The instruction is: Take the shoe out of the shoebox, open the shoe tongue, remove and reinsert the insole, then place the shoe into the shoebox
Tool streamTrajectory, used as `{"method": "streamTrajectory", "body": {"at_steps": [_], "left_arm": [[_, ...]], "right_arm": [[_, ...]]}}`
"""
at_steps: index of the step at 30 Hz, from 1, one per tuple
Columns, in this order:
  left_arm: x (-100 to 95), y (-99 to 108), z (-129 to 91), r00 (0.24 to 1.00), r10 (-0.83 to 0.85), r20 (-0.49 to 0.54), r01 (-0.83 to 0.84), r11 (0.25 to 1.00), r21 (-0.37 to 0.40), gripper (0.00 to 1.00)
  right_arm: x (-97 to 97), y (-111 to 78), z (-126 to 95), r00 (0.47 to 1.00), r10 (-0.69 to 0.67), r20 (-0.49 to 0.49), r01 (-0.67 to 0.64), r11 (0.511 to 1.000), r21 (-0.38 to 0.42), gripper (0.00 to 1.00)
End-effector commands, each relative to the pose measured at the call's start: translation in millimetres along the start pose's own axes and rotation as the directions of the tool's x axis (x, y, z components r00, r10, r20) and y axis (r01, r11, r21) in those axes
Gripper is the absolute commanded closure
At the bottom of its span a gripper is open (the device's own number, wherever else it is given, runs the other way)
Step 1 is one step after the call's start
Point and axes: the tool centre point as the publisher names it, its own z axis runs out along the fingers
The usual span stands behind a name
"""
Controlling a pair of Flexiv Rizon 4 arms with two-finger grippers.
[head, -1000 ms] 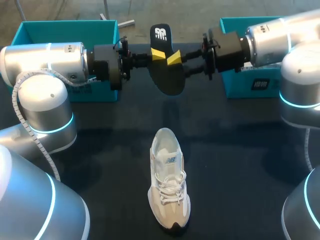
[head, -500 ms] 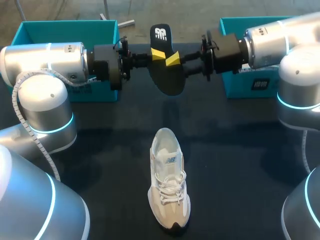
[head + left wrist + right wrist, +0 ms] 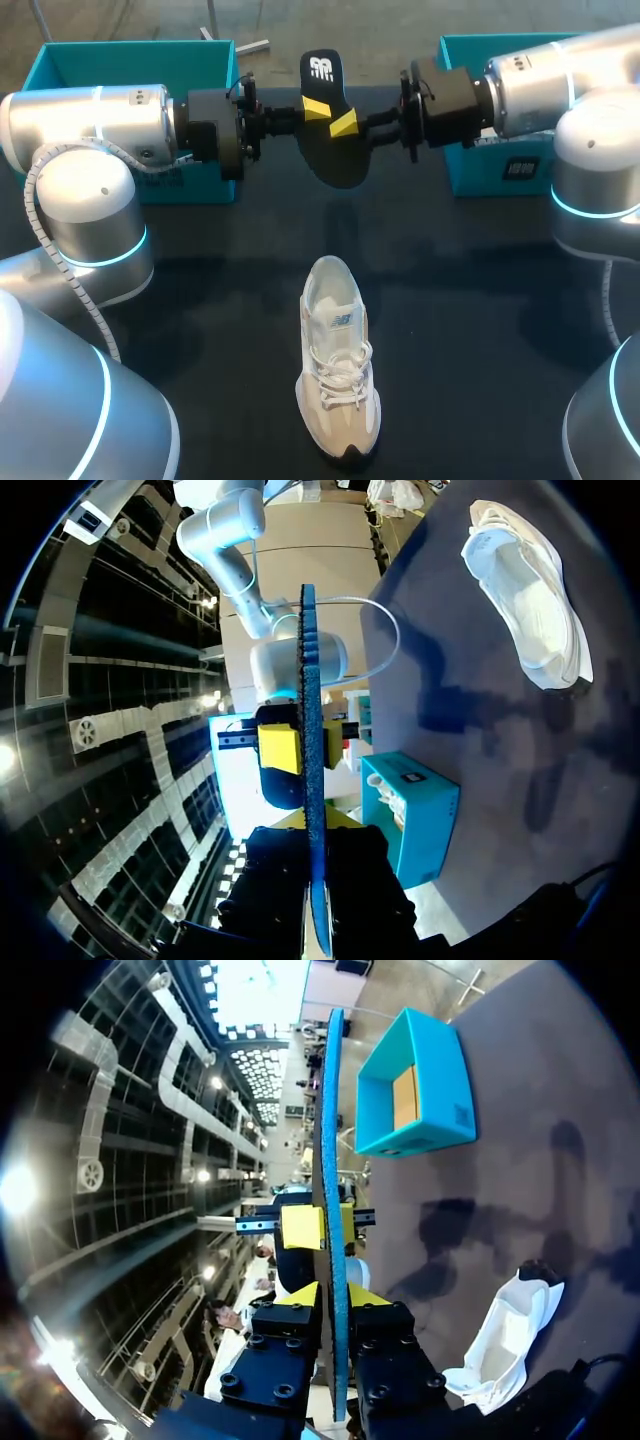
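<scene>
Two narrow grips on the black insole in mid-air: left pincer and right pincer, from opposite edges.

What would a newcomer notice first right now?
The black insole hangs in mid-air over the far middle of the table, clamped between the left pincer and the right pincer. Nearer the robot, the white shoe stands upright on the table. A left teal box and a right teal box sit at the far corners.
</scene>
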Motion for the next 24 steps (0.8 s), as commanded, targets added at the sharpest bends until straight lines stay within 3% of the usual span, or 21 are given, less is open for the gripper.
{"method": "streamTrajectory", "body": {"at_steps": [1,9,15,18,24], "left_arm": [[0.6,0.1,1.5,1.000,0.001,0.001,-0.001,1.000,-0.002,1.00],[0.6,0.1,1.5,1.000,0.001,0.001,-0.001,1.000,-0.002,1.00],[0.6,0.1,1.5,1.000,0.001,0.001,-0.001,1.000,-0.002,1.00],[0.6,0.1,1.5,1.000,0.001,0.001,-0.001,1.000,-0.002,1.00],[0.6,0.1,1.5,1.000,0.001,0.001,-0.001,1.000,-0.002,1.00]], "right_arm": [[-0.7,1.5,3.3,1.000,0.001,-0.004,-0.001,1.000,-0.007,0.83],[-1.7,2.4,2.7,1.000,0.000,-0.015,0.000,1.000,-0.017,0.82],[-1.5,2.1,2.6,1.000,-0.003,-0.016,0.003,1.000,-0.016,0.91],[-1.8,1.9,2.5,1.000,-0.001,-0.018,0.001,1.000,-0.018,1.00],[-1.4,2.6,3.0,1.000,-0.006,-0.022,0.005,1.000,-0.025,1.00]]}}
